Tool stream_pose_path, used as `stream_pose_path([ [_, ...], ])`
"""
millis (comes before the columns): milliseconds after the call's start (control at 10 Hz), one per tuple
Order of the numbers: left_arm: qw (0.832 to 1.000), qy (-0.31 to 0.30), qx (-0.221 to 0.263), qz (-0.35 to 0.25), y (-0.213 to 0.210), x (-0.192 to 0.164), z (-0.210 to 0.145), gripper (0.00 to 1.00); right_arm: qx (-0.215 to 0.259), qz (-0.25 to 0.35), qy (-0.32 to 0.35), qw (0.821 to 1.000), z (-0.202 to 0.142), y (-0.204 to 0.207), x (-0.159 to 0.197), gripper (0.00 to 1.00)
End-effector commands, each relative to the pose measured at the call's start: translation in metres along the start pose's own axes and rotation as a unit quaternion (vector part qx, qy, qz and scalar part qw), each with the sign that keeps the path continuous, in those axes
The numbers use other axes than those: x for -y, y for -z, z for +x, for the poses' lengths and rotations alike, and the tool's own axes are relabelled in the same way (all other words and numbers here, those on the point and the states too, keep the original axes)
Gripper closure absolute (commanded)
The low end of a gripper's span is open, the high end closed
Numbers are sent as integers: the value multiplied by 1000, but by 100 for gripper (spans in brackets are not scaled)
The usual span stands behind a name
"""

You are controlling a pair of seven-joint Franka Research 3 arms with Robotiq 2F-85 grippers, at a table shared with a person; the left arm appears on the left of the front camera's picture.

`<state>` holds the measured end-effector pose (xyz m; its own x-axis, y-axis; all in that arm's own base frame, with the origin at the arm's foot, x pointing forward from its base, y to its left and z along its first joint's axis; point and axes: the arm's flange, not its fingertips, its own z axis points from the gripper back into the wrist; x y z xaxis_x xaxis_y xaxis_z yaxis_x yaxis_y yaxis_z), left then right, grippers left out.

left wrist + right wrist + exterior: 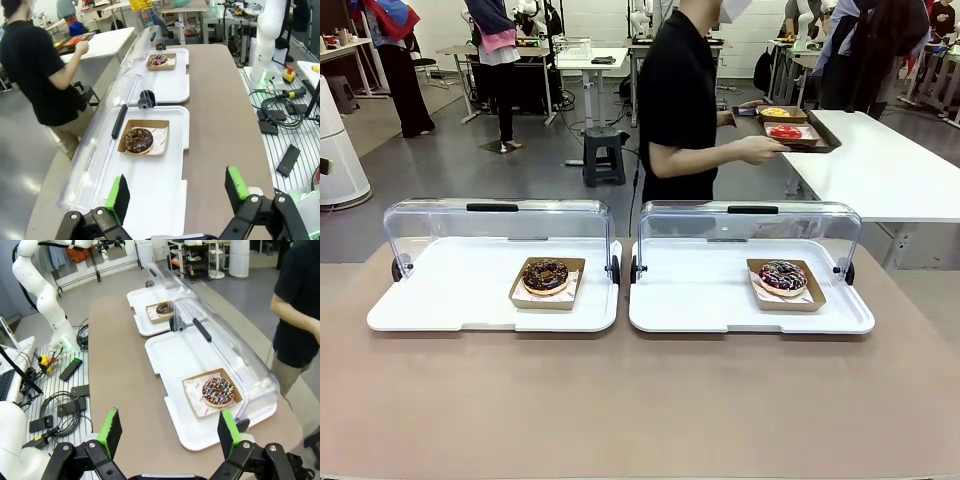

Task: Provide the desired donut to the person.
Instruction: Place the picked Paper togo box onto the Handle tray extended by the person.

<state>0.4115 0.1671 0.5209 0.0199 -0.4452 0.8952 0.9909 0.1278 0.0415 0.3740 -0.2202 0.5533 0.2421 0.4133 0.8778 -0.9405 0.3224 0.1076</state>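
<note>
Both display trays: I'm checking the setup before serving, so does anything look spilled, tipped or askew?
Nothing stands out. Each white tray holds one donut sitting flat in its cardboard holder, with both clear lids swung open behind.

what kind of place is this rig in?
Probably a robotics lab staged as a donut counter. Two white display trays with open clear lids each hold a boxed donut; cables and devices sit beside the table, and more white tables stand behind the person.

Two donuts, each in a shallow cardboard tray: the chocolate one [546, 275] sits toward the right edge of the left white tray [440, 300], the sprinkled one [783, 276] near the right tray's [690, 300] right edge, lids open.
</note>
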Motion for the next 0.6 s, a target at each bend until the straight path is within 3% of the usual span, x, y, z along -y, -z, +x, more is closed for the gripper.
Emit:
stream_pose_path([
  [0, 999, 27, 14, 16, -5, -5, 0, 0, 6, -2, -3, 1000, -1, 1, 0, 0],
  [100, 1000, 0, 0, 0, 0, 0, 0, 0, 6, -2, -3, 1000, -1, 1, 0, 0],
  [500, 1000, 0, 0, 0, 0, 0, 0, 0, 6, -2, -3, 1000, -1, 1, 0, 0],
])
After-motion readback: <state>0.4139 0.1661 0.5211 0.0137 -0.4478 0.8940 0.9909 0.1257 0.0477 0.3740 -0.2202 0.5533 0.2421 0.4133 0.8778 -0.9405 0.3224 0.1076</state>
